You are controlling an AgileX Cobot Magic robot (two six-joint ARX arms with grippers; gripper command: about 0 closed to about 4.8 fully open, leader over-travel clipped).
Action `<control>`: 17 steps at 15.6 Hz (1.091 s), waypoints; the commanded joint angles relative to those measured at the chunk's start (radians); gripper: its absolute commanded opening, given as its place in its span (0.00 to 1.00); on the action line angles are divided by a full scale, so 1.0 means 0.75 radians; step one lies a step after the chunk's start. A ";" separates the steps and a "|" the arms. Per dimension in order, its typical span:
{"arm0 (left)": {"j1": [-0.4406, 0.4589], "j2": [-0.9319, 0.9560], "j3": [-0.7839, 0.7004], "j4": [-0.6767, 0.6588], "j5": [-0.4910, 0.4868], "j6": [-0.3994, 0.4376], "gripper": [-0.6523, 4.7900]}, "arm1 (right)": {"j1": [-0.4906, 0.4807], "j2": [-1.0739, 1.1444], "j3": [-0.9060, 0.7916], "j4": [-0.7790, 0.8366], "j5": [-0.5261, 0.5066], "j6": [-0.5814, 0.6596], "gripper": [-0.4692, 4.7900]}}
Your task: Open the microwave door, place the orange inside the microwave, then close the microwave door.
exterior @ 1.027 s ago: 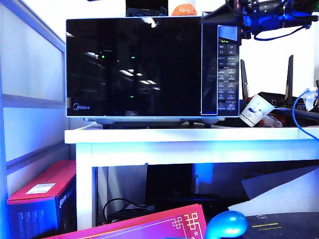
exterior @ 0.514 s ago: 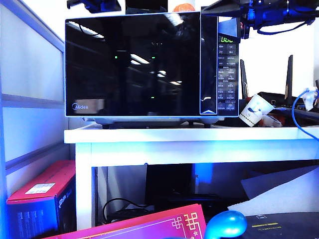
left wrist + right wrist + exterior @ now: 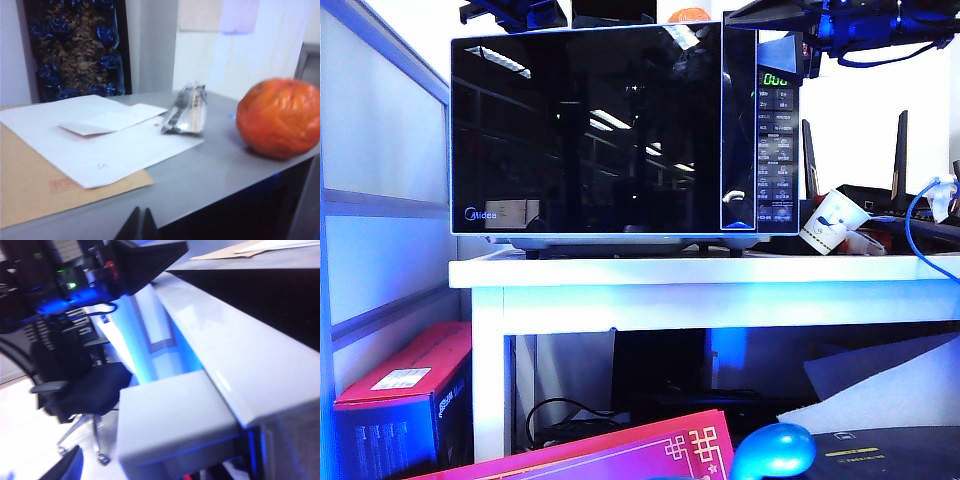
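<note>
One microwave (image 3: 620, 130), one orange (image 3: 278, 118), one paper cup (image 3: 832, 220), two pincers.

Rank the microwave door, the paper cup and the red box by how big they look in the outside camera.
Largest to smallest:
1. microwave door
2. red box, nearer the camera, partly cut off
3. paper cup

From outside, only the top sliver of the orange (image 3: 691, 14) shows above the microwave (image 3: 625, 130); the rest is cut off. My left claw (image 3: 140, 226) shows just two dark fingertips close together at the frame edge. My right claw (image 3: 107, 365) is blurred, one finger (image 3: 145, 262) and a corner of the other visible; its grip is unclear.
</note>
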 commanded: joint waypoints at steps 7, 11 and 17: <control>-0.003 0.016 0.001 0.227 0.024 -0.064 0.11 | 0.011 -0.035 0.021 0.101 -0.098 -0.004 0.66; -0.004 0.075 0.002 0.083 0.024 -0.065 0.11 | 0.012 -0.034 0.021 0.102 -0.116 0.000 0.61; -0.004 0.079 0.002 0.030 0.021 -0.065 0.11 | 0.008 -0.036 0.021 0.103 -0.106 0.003 0.92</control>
